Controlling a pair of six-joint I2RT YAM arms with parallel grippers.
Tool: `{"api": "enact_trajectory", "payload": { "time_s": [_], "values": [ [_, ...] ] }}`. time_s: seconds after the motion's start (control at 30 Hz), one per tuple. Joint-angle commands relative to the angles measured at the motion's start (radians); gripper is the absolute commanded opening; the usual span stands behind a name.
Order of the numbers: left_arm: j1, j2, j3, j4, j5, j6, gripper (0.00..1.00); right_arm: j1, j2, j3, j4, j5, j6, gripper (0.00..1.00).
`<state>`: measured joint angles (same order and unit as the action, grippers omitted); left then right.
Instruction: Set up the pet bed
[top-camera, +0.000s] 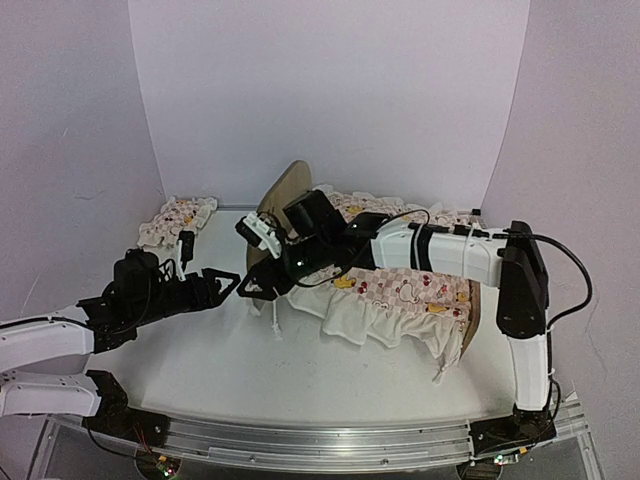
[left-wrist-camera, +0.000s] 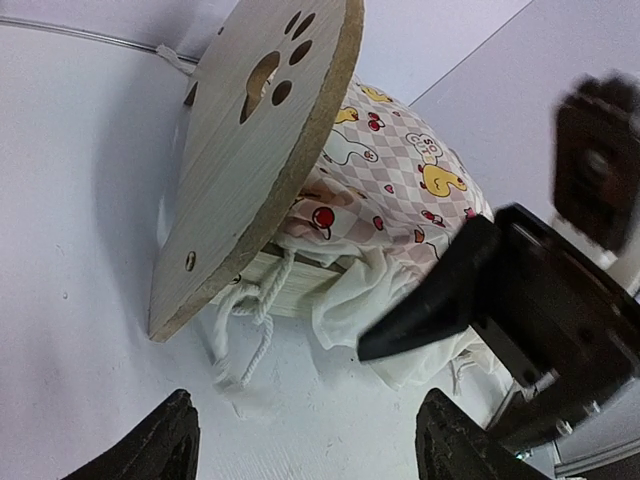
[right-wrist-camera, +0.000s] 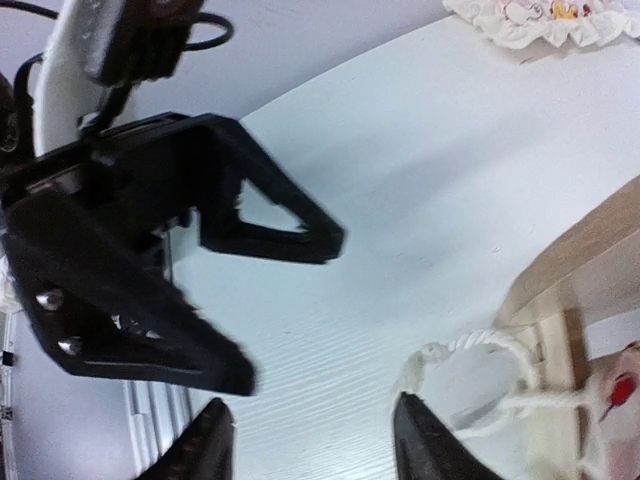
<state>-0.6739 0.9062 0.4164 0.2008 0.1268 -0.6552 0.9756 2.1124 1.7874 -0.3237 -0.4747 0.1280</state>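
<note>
Left fingers (left-wrist-camera: 160, 445), right fingers (right-wrist-camera: 415, 440) spread empty — cover (top-camera: 400, 290) hides most of pet bed (left-wrist-camera: 250, 170).

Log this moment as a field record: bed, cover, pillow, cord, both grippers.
pet bed: on the table, its headboard with the paw cutout facing the left arm
cover: pink checkered duck print, draped over the bed, ruffle hanging over the near side
pillow: matching print, at the table's back left, apart from the bed
cord: white, hanging loose by the headboard's foot
left gripper: open, empty, pointed at the headboard
right gripper: open, empty, raised beside the cord
</note>
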Motion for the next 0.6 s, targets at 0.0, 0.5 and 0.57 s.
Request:
{"api": "enact_trajectory", "payload": {
  "time_s": [0.0,0.5,0.57],
  "values": [
    [0.004,0.011,-0.008,0.037,-0.024,0.019,0.75,0.029,-0.14,-0.057,-0.006,0.14,0.072,0.63],
    [-0.117,0.404,-0.05,0.599,0.062,-0.211,0.71,0.05,-0.448,-0.372,-0.019,0.744,0.037,0.84],
    [-0.149,0.5,-0.035,0.715,0.038,-0.245,0.7,0.044,-0.502,-0.422,-0.019,0.771,0.046,0.85]
  ]
}}
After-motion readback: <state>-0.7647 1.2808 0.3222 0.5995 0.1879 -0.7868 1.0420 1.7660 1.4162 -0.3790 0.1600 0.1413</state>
